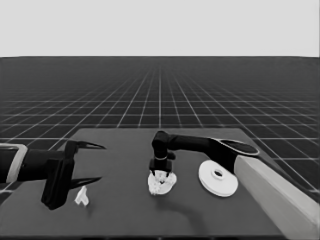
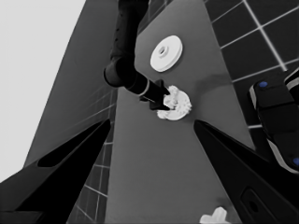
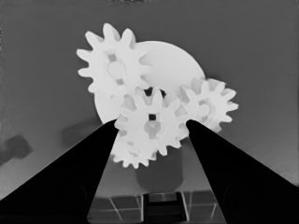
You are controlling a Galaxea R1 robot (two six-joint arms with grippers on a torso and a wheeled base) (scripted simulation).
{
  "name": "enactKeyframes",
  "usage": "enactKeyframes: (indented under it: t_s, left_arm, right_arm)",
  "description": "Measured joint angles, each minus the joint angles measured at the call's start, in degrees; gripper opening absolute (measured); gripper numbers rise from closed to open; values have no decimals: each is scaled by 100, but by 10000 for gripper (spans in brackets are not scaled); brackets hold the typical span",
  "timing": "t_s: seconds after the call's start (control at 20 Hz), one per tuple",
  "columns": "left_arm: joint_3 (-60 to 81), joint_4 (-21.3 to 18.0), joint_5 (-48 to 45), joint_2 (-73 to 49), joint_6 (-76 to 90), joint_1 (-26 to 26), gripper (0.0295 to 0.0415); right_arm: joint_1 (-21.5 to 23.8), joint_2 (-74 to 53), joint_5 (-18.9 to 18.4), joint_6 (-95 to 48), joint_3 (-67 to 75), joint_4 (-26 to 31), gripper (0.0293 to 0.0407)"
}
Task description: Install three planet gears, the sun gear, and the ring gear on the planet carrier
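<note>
Thin white piece [image 1: 82, 196] near left; left end effector [image 1: 95, 162] parked agape. Right end effector [image 1: 160, 171] pinches centre gear [image 3: 152, 127] over smaller round part [image 3: 175, 65].

The smaller round part [image 1: 162, 184] lies near the middle of the table [image 1: 125, 220], with gears [image 3: 150, 123] resting on it. The right gripper [image 1: 161, 172] hangs directly over those gears. The larger round part [image 1: 218, 178] lies just to the right, apart from it. A thin white piece [image 1: 82, 196] lies near the table's left end, below the left gripper [image 1: 92, 162].
</note>
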Motion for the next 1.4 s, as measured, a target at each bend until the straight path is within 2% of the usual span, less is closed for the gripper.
enactKeyframes:
  t_s: [1.4]
  left_arm:
    - [0, 0, 0, 0, 0, 0, 385]
  right_arm:
    - [-3, -8, -4, 1680, -4, -2, 309]
